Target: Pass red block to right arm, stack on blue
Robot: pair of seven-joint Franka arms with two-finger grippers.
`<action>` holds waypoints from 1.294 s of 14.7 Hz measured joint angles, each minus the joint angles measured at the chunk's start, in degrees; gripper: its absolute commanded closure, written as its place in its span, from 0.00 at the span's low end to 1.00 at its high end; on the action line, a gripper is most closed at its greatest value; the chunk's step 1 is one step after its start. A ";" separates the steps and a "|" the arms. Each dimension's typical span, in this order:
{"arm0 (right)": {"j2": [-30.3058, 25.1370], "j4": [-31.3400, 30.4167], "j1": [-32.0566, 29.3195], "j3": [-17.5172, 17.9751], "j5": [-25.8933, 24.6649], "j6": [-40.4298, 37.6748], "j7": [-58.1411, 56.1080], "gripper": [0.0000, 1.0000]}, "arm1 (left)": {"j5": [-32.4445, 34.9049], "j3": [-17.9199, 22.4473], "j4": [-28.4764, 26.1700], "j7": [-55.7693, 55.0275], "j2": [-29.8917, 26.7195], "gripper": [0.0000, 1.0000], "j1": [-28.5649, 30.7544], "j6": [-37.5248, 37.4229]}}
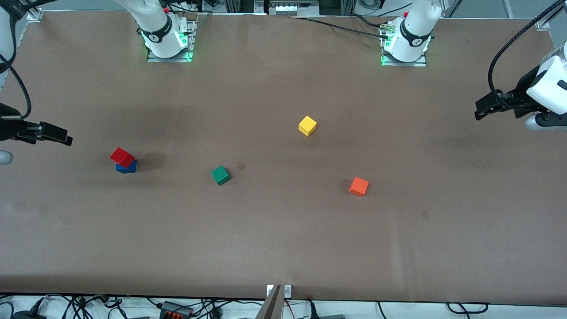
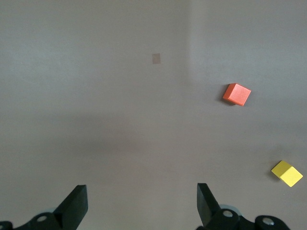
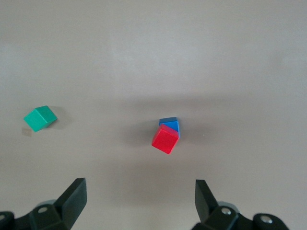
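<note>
The red block (image 1: 122,156) sits on top of the blue block (image 1: 127,168), twisted and offset so that a strip of blue shows, toward the right arm's end of the table. The right wrist view shows the same pair, the red block (image 3: 165,139) resting on the blue block (image 3: 170,123), apart from my fingers. My right gripper (image 1: 61,135) (image 3: 139,186) hangs open and empty over the table's edge at that end, clear of the stack. My left gripper (image 1: 483,109) (image 2: 140,191) hangs open and empty over the table at the left arm's end.
A green cube (image 1: 220,175) (image 3: 40,118) lies beside the stack, toward the table's middle. A yellow cube (image 1: 307,125) (image 2: 287,173) lies farther from the front camera. An orange cube (image 1: 359,186) (image 2: 236,94) lies nearer, toward the left arm's end.
</note>
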 measured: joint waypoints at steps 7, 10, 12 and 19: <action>0.00 0.81 -2.43 2.87 -0.14 2.39 1.56 0.00 | 0.00 0.02 0.32 0.01 0.78 0.00 0.00 0.00; -0.17 1.50 -10.33 10.67 -2.92 4.09 2.40 0.00 | 0.00 0.02 0.34 0.01 1.49 0.00 0.00 0.01; -0.50 1.73 -14.61 15.73 -5.21 4.51 2.43 0.00 | 0.00 0.03 0.40 0.01 2.11 0.00 0.00 0.03; -1.86 1.82 -15.51 17.23 -6.78 4.24 2.66 0.00 | 0.00 0.03 1.67 0.01 3.75 0.00 0.00 0.15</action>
